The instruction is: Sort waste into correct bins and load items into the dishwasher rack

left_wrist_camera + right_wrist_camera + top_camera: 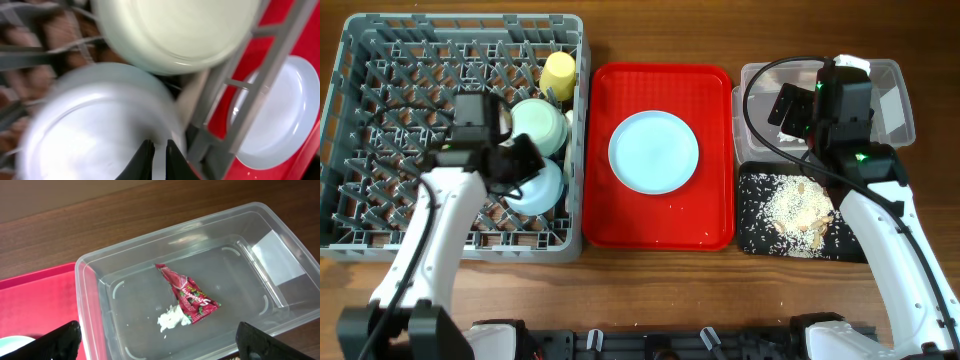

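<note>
The grey dishwasher rack (380,130) holds a yellow cup (558,72) and two pale mint bowls, one further back (542,124) and one nearer the front (542,188). My left gripper (518,160) is inside the rack. In the blurred left wrist view its jaws (159,152) are nearly shut and empty over the nearer bowl (90,125), with the other bowl (175,30) above. The pale blue plate (653,152) lies on the red tray (710,90). My right gripper (160,340) is open and empty over the clear tub (90,295), which holds the red wrapper (189,296) and white tissue (171,320). Fork and spoon are out of view.
The black tray (755,235) at front right holds the rice scraps (798,208). The clear tub (892,100) stands behind it at the table's right. The rack's right wall (260,85) stands between my left gripper and the red tray. Bare wooden table lies along the front.
</note>
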`<state>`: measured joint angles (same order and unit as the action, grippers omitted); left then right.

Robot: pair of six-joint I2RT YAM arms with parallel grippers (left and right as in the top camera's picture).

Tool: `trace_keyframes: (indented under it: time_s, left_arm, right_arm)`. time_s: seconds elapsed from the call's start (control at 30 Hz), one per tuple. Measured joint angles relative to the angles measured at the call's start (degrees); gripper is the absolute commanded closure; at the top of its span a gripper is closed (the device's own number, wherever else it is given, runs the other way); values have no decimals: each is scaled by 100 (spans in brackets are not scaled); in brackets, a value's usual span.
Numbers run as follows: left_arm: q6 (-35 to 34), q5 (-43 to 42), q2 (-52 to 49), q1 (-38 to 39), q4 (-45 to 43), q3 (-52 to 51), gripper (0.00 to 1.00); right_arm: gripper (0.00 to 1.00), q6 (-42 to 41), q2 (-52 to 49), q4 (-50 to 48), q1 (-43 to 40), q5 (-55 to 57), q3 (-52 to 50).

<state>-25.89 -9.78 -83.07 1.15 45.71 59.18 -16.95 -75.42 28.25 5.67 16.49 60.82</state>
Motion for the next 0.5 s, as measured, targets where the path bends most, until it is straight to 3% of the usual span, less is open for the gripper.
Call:
trace_keyframes:
  time_s: [0.27, 0.5]
  left_arm:
    - [-11, -114, -697, 699, -125, 153, 89]
    - [-37, 544, 435, 509, 463, 1134, 87]
  right_arm:
    - [0, 0, 0, 2, 0, 0, 0]
    - [0, 0, 0, 0, 0, 0, 0]
